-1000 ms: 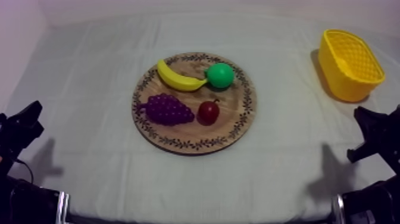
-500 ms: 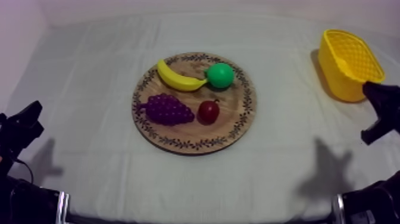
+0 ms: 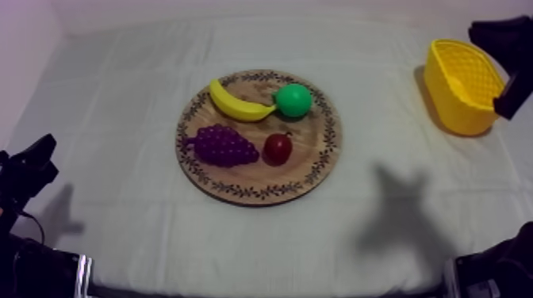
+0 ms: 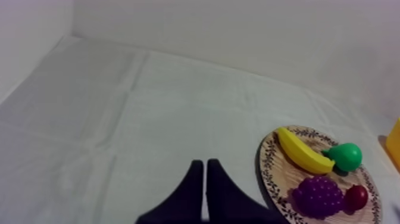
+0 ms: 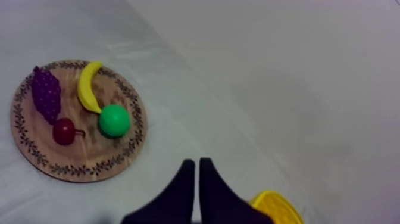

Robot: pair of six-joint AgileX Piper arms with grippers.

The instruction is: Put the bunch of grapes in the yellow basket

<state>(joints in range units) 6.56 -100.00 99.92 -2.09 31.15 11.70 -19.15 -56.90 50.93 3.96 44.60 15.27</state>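
Note:
The purple bunch of grapes (image 3: pixel 222 145) lies on the left front part of the round wooden board (image 3: pixel 262 195), also seen from the left wrist as grapes (image 4: pixel 318 195) and from the right wrist as grapes (image 5: pixel 46 92). The yellow basket (image 3: pixel 464 83) stands at the far right, with nothing showing inside it. My right gripper (image 3: pixel 508 103) hangs high just right of the basket; in its wrist view the right gripper (image 5: pixel 196 162) is a narrow wedge, shut on nothing, above the basket's rim (image 5: pixel 275 208). My left gripper (image 3: pixel 40 158) rests low at the left, and its wrist view shows the left gripper (image 4: pixel 205 164) shut and empty.
On the board there also lie a banana (image 3: pixel 238 103), a green pear (image 3: pixel 294 100) and a small red fruit (image 3: pixel 277 149) right beside the grapes. The right arm's shadow (image 3: pixel 396 206) falls on the cloth between board and basket.
My right arm has risen from the lower right edge up to beside the basket, and its shadow has slid left on the cloth. The left arm and the fruit have stayed put.

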